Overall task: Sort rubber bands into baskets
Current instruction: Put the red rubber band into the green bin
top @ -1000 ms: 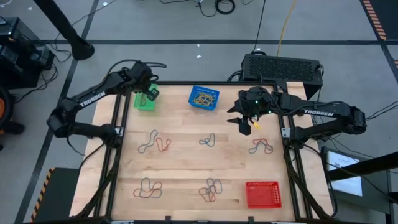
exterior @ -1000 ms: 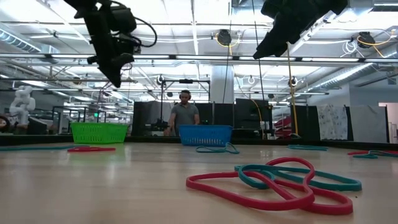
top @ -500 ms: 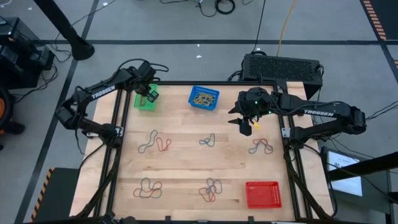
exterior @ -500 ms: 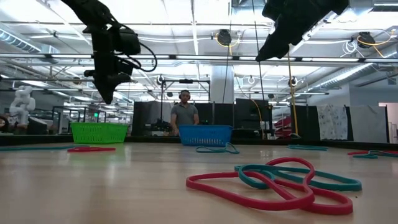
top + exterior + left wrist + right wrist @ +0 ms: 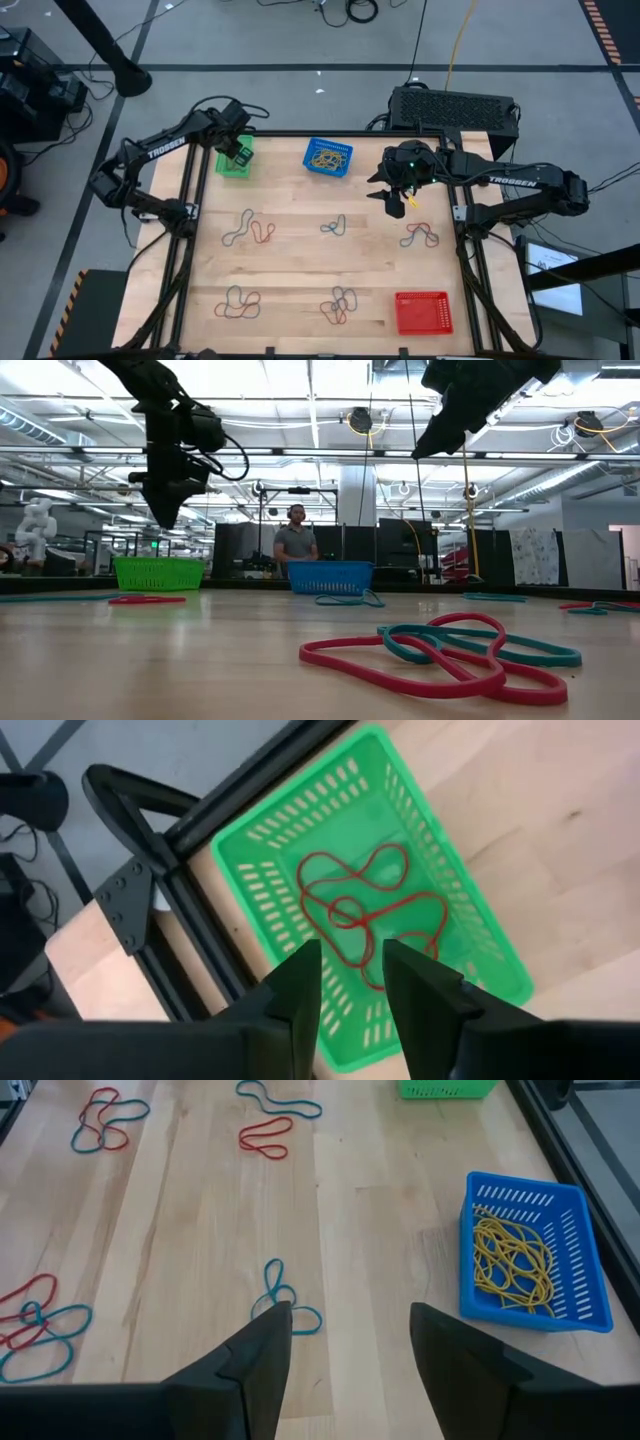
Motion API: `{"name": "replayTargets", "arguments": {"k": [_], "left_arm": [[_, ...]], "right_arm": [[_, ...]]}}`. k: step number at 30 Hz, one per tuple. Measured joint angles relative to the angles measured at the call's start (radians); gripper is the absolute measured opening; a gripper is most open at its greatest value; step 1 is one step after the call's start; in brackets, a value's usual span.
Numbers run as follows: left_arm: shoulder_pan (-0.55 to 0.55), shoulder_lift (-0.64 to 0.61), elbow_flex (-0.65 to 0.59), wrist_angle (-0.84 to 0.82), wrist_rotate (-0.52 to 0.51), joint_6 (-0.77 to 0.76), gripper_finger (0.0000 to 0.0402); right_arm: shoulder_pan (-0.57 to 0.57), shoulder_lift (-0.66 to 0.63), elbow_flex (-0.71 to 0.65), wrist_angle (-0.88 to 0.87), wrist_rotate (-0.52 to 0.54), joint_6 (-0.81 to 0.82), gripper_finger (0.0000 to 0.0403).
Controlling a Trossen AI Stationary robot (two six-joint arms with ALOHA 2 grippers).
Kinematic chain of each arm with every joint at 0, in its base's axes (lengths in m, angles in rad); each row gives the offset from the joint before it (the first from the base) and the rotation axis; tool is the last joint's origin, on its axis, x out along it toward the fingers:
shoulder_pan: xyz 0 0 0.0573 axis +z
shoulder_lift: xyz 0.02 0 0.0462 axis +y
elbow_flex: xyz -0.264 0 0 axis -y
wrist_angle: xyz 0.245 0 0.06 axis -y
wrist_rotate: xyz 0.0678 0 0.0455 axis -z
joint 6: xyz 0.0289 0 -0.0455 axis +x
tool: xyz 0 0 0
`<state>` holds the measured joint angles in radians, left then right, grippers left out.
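Note:
My left gripper (image 5: pixel 240 150) hangs open above the green basket (image 5: pixel 370 890) at the table's far left. Red rubber bands (image 5: pixel 365 910) lie tangled on that basket's floor, below and between its fingers. My right gripper (image 5: pixel 398 200) stands open in the air to the right of the blue basket (image 5: pixel 328 157), with nothing between its fingers. The blue basket holds yellow rubber bands (image 5: pixel 515 1260). A red basket (image 5: pixel 423 312) sits at the near right. Loose red and teal rubber bands (image 5: pixel 250 228) lie in small heaps on the wooden top.
More band heaps lie at the middle (image 5: pixel 335 225), right (image 5: pixel 420 236), near left (image 5: pixel 238 303) and near middle (image 5: pixel 340 305). A black vented box (image 5: pixel 455 108) stands behind the far right edge. A person (image 5: pixel 297 548) stands in the room beyond the table.
My left gripper has sunk a little toward the green basket and shifted slightly toward the table's left edge, turning as it went, and its arm's elbow has swung. My right gripper has kept still.

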<state>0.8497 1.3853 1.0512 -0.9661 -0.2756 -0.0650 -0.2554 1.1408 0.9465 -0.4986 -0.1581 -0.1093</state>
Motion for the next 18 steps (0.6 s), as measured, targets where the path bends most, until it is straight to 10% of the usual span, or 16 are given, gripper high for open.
{"name": "replayTargets", "arguments": {"k": [9,18], "left_arm": [[-0.058,-0.067,0.000,-0.113,0.136,-0.033,0.0118],[-0.344,-0.186,0.000,-0.137,0.279,-0.142,0.0118]], "right_arm": [[0.004,0.000,0.000,0.000,-0.005,0.019,0.0196],[0.054,0.000,0.000,0.031,-0.005,0.012,0.0196]]}}
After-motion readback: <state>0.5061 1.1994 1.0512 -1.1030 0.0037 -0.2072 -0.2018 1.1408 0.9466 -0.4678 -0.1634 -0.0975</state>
